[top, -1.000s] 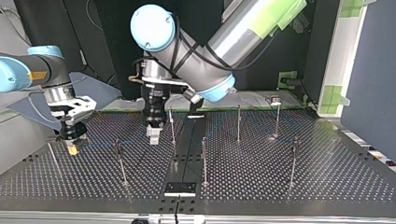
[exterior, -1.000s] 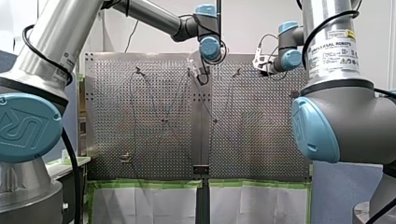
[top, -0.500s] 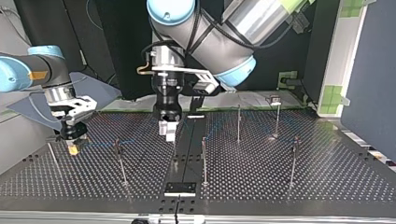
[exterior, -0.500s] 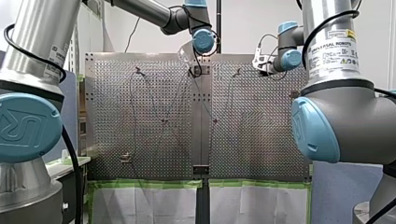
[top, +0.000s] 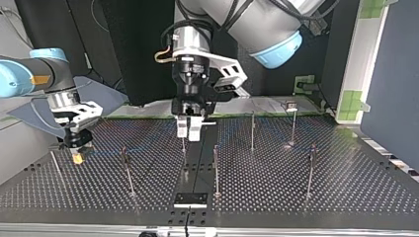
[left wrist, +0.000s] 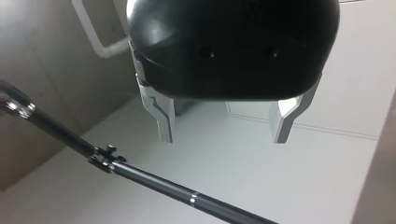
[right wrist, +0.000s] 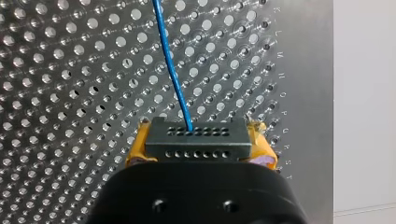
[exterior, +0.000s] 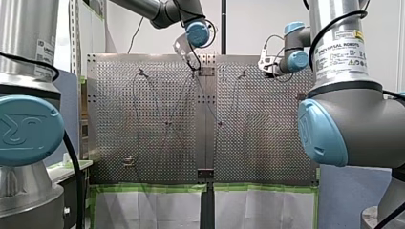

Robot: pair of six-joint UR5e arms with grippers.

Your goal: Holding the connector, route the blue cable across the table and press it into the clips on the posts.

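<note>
In the right wrist view my right gripper (right wrist: 198,156) is shut on the grey connector (right wrist: 196,138), its yellow pads (right wrist: 139,150) against the block's two sides. The blue cable (right wrist: 170,70) runs from the connector away over the perforated table. At the top view's left, the same gripper (top: 76,154) hangs low over the table, and the blue cable (top: 104,152) leads to a thin post (top: 127,170). My left gripper (top: 189,129) hovers open above a middle post (top: 183,144). The left wrist view shows my left gripper (left wrist: 224,134) with nothing between its fingers (left wrist: 164,119).
Several more thin posts stand on the perforated table (top: 346,187), such as two (top: 216,168) (top: 310,170) nearer the camera and two (top: 252,129) (top: 293,123) farther back. A black plate (top: 190,199) sits at the near edge. A dark rod (left wrist: 140,175) stands beyond the table.
My left arm has lifted, and its gripper has risen and shifted toward the top view's right, turning as it went. My right gripper with the connector has stayed put.
</note>
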